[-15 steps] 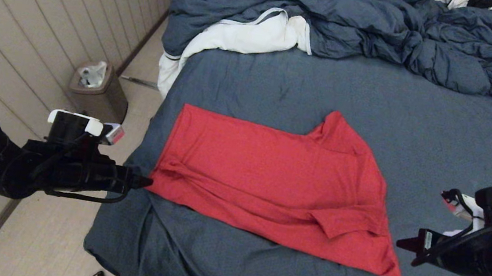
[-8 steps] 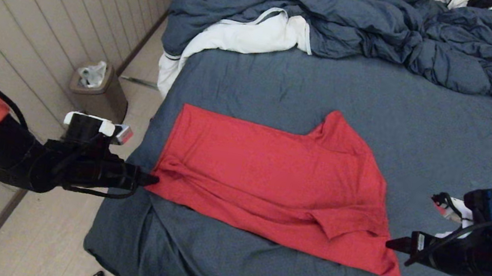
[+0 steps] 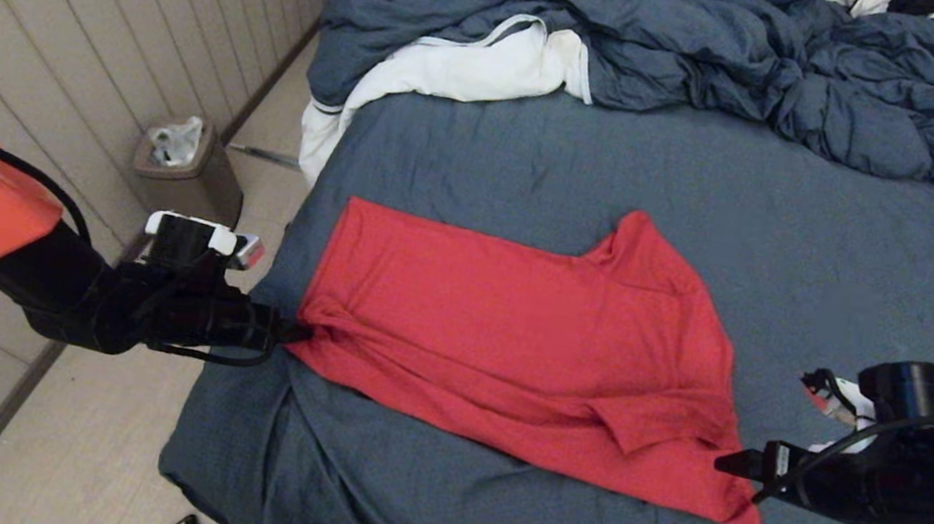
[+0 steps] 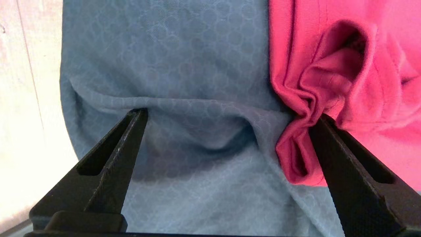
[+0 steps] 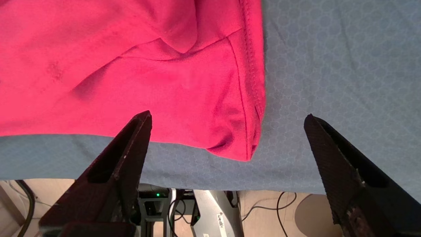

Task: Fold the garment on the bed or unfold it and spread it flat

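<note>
At the left of the head view, the left tool [image 3: 289, 332] stands at the lower left corner of the red T-shirt [image 3: 510, 344], low over the bed [image 3: 721, 199]. Its fingers are wide apart and hold nothing; in the left wrist view one finger [image 4: 332, 138] touches the bunched red hem and the other presses a wrinkle into the slate-blue sheet, so I judge it is placed to pinch this corner when it closes. The T-shirt lies in the middle of the frame, near the front edge of the bed, already folded once into a long band, with a sleeve flap on top at its right part. At the right, the right tool [image 3: 730, 463] hovers just beside the lower right corner of the shirt, also wide open and empty; in the right wrist view this corner [image 5: 250, 148] sits between its two fingers. Probably both tools take the near corners together, to lift the near edge evenly for the next fold. The bulky duvet [image 3: 698, 46] and a white cloth [image 3: 460, 69] are well apart, at the top of the frame.
</note>
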